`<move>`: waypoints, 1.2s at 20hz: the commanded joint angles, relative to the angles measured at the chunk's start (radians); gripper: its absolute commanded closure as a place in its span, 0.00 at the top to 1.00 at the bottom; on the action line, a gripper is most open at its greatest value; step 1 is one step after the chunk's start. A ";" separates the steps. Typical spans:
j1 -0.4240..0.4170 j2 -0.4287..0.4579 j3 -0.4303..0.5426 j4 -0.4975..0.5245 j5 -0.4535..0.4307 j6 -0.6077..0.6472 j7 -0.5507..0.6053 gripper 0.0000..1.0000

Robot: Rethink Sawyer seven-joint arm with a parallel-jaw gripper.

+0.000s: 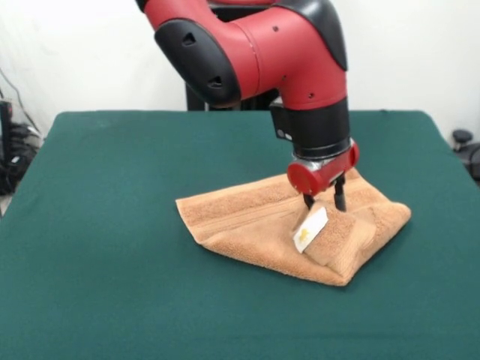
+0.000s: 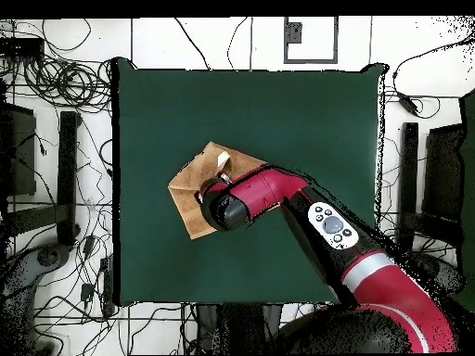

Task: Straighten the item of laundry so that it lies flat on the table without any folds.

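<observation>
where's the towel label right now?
Front view: the white label sits on the folded towel, right of table centre, just below the gripper.

- robotics lab: red arm (image 1: pixel 255 52) at green felt table (image 1: pixel 112 225)
- cables (image 2: pixel 56 79) tangled over white tiled floor (image 2: pixel 232 42)
- plain white wall (image 1: pixel 82 52) behind

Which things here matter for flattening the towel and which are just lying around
For the job:
towel, folded over, white label showing
green table
tool, open above the towel

Just lying around:
cables on the floor
black stands beside the table
</observation>
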 commanded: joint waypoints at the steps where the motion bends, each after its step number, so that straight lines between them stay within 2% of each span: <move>1: -0.009 0.038 0.063 0.006 0.004 -0.141 0.029 1.00; 11: -0.022 0.051 0.070 0.023 0.011 -0.262 0.079 1.00; 18: -0.006 0.038 0.064 0.025 0.027 -0.281 0.091 1.00; 24: 0.042 0.009 0.040 0.012 0.062 -0.272 0.116 1.00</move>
